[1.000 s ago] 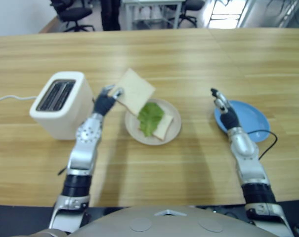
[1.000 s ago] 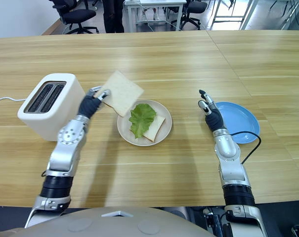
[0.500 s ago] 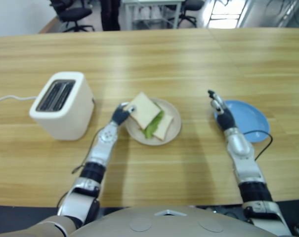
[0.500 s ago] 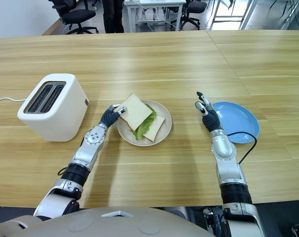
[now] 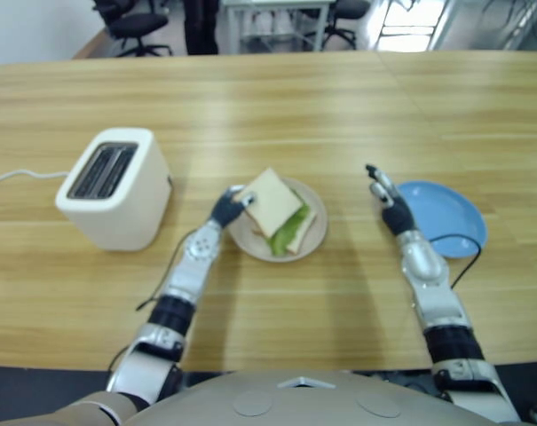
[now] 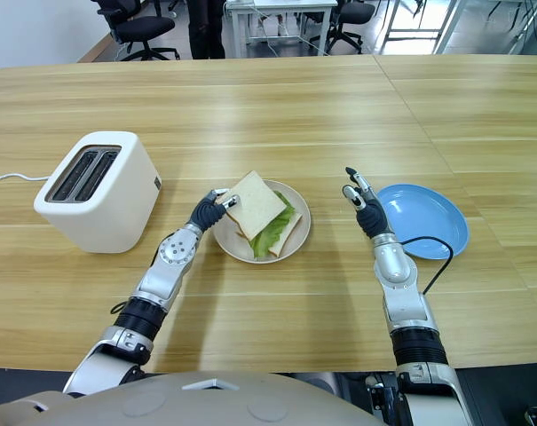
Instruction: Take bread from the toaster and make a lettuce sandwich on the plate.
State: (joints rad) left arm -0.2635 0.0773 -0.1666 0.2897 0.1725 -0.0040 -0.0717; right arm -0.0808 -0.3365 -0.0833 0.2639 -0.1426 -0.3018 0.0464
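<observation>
A beige plate [image 6: 295, 246] in the middle of the table holds a bread slice with green lettuce [image 6: 266, 237] on it. A second bread slice [image 6: 257, 203] lies tilted on top of the lettuce. My left hand [image 6: 208, 211] sits at the plate's left rim, its fingers pinching that top slice's left corner. The white toaster [image 6: 95, 189] stands to the left, both slots showing dark. My right hand [image 6: 362, 202] hovers right of the plate, fingers spread and holding nothing.
A blue plate [image 6: 423, 219] lies to the right of my right hand. A white cord [image 6: 11, 178] runs left from the toaster. Office chairs and table legs stand beyond the far edge of the table.
My left hand has brought the top slice down from the air beside the toaster onto the lettuce. My right hand has drifted slightly left, toward the beige plate.
</observation>
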